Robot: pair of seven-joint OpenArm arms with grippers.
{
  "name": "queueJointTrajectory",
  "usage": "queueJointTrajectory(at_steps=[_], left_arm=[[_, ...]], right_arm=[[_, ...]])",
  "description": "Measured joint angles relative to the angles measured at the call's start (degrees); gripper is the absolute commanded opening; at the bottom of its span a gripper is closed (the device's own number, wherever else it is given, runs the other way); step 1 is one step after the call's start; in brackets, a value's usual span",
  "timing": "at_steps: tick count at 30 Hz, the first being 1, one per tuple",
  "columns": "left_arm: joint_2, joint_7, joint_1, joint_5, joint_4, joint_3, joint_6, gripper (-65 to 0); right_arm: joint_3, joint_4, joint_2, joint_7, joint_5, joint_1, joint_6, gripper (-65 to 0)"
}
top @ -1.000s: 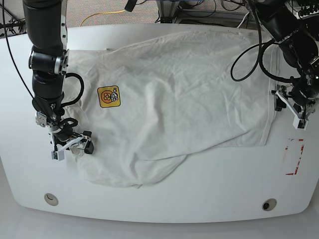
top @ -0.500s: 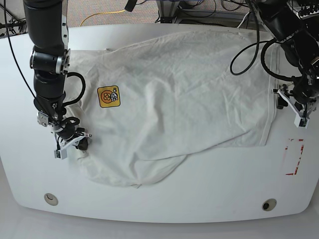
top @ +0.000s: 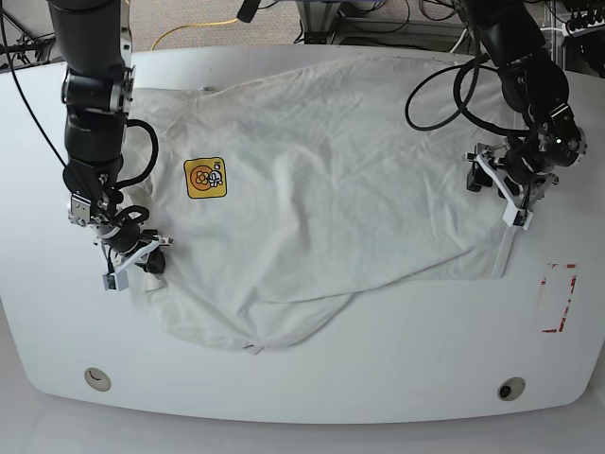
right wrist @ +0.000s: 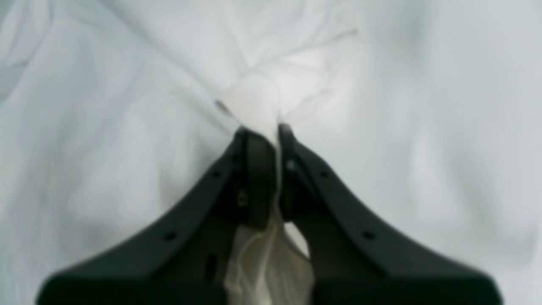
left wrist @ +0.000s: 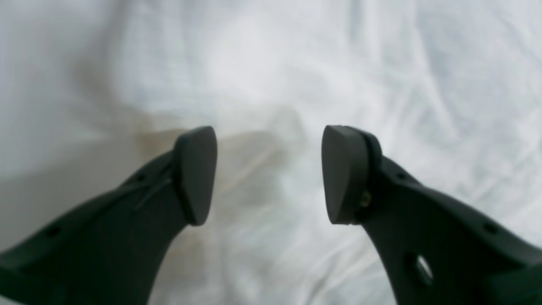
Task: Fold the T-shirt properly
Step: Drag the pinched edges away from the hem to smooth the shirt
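White counter [top: 397, 359] fills my base view, with the T-shirt [top: 321, 189] spread rumpled across its middle, its small yellow-orange logo [top: 205, 178] facing up at centre left. At lower left I see my right hand [top: 142, 258] pressed together, pinching a tuft of the shirt's fabric. At right, my left hand [top: 501, 194] hangs spread over the shirt's edge, gripping nothing.

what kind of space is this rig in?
Probably a robotics lab or test bench: two arms over a bare white table, the T-shirt spread on it, loose cables trailing over carpet behind.
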Motion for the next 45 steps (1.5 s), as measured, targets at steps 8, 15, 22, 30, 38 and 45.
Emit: queueJointTrajectory(at_steps=[8,15,22,30,38,45], left_arm=[[-1.70,-5.95,2.51,-1.49,-5.11,2.14,-0.13,-28.1],[-4.72,-8.17,5.95,-3.39,-5.01,2.23,-0.63,-28.1],[-7.98,-8.46,9.07,-3.87,-4.44,1.31,-0.63,-28.2],[-8.07,-4.92,9.90,-1.36,-0.96,-0.96,-0.15,-28.2],[-7.67,-1.70,7.65,-0.50,3.85,-0.90,-0.02,-28.2],[-7.67,1.70,4.81,-0.59,6.43,-1.22,-0.02,-28.2]], right_arm=[[0.37,15.30,-0.46,-6.84,-0.11,-8.81,-0.20,-65.0],[10.99,24.85,-2.60,-13.35,-0.42,-15.85,-0.22,-65.0],[14.84,34.71,-4.46,-18.36,-0.33,-22.08,0.20,-38.4],[18.99,45.18,-7.34,-24.11,-1.09,-23.06,0.20,-17.1],[18.97,39.06,-7.23,-24.63,-1.01,-14.71,0.35,-16.6],[18.53,20.87,-3.93,-19.41,-1.18,-5.90,0.33,-16.3]])
